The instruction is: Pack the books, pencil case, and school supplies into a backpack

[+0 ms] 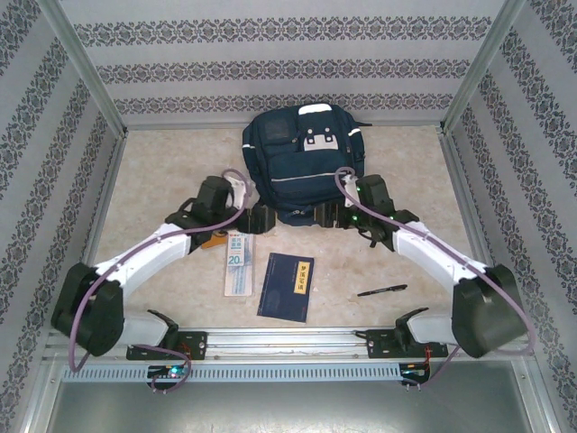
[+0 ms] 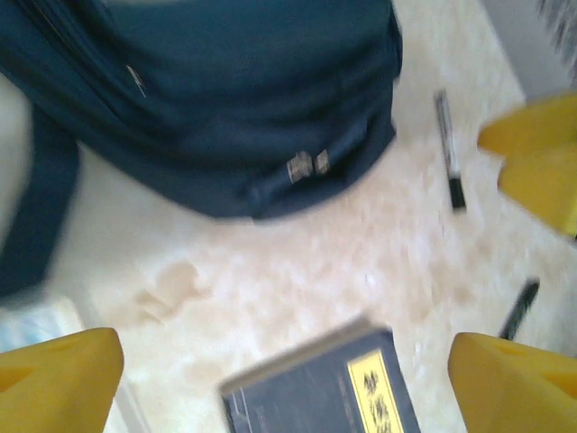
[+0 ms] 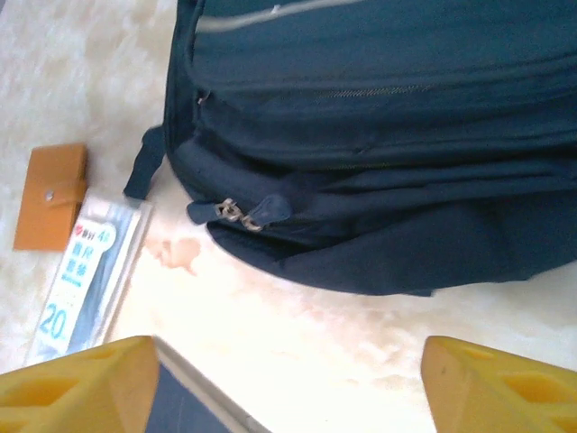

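Note:
The dark navy backpack lies at the back middle of the table, its zipper pulls facing the arms. My left gripper and right gripper hover at its near edge, facing each other, both open with nothing between the yellow fingers. The navy book lies flat in front, and its labelled cover is below my left gripper. The translucent ruler set lies left of it, beside the orange square piece. The black pen lies to the right.
Patterned walls with metal posts close in the table on three sides. A metal rail carrying the arm bases runs along the near edge. Bare tabletop spreads either side of the backpack.

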{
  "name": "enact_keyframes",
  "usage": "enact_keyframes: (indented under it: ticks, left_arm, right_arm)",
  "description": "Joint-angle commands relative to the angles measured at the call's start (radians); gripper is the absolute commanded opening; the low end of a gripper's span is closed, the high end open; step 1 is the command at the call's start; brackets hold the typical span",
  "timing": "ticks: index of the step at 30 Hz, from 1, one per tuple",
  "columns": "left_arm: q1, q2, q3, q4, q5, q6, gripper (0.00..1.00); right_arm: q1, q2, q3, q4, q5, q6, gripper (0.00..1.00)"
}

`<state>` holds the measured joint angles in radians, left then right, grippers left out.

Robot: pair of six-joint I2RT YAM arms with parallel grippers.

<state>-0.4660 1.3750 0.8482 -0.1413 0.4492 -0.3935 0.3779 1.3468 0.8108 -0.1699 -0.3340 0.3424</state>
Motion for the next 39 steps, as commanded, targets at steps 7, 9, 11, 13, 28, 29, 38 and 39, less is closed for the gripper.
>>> enact_keyframes:
  ticks: [7, 9, 11, 13, 28, 29, 38, 39]
  left_arm:
    - [-0.01, 0.212, 0.215, -0.205, 0.072, 0.055, 0.88]
    - [-0.01, 0.239, 0.243, -0.205, 0.083, 0.037, 0.87]
    - [-0.01, 0.268, 0.269, -0.199, 0.093, 0.008, 0.84]
    - [-0.008, 0.289, 0.284, -0.191, 0.107, -0.002, 0.83]
    - [0.061, 0.412, 0.338, -0.159, 0.28, 0.025, 0.62]
    - [0.063, 0.412, 0.337, -0.166, 0.279, 0.028, 0.62]
    - [0.077, 0.371, 0.283, -0.168, 0.279, 0.031, 0.62]
    - [0.079, 0.369, 0.28, -0.172, 0.279, 0.037, 0.62]
  right_arm:
    - [0.023, 0.203, 0.208, -0.147, -0.087, -0.056, 0.69]
    - [0.028, 0.232, 0.24, -0.164, -0.059, -0.023, 0.68]
    - [0.041, 0.252, 0.269, -0.181, -0.02, -0.005, 0.67]
    - [0.049, 0.264, 0.293, -0.185, -0.025, -0.038, 0.67]
    - [0.057, 0.454, 0.534, -0.421, -0.018, -0.614, 0.66]
    - [0.059, 0.457, 0.542, -0.433, -0.035, -0.671, 0.67]
    - [0.08, 0.541, 0.544, -0.46, -0.08, -0.98, 0.72]
    - [0.083, 0.552, 0.55, -0.466, -0.072, -0.993, 0.69]
